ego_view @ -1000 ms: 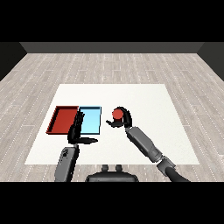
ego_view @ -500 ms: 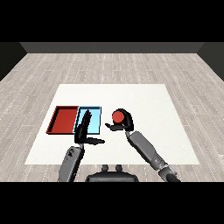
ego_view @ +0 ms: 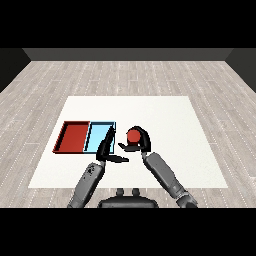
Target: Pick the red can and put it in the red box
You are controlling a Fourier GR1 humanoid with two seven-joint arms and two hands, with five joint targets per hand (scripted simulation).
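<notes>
While curled round red can [ego_view: 133, 135], right hand [ego_view: 141, 142] seemingly raised, left hand [ego_view: 106, 148] outstretched

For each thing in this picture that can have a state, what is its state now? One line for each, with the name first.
Red cylindrical can: upright, held in the right hand, to the right of both trays.
Red flat tray: on the white table, holds nothing.
Light blue flat tray: beside the red tray, partly hidden by the left hand.
Right hand: curled round the can.
Left hand: open, fingers straight, holding nothing.
</notes>
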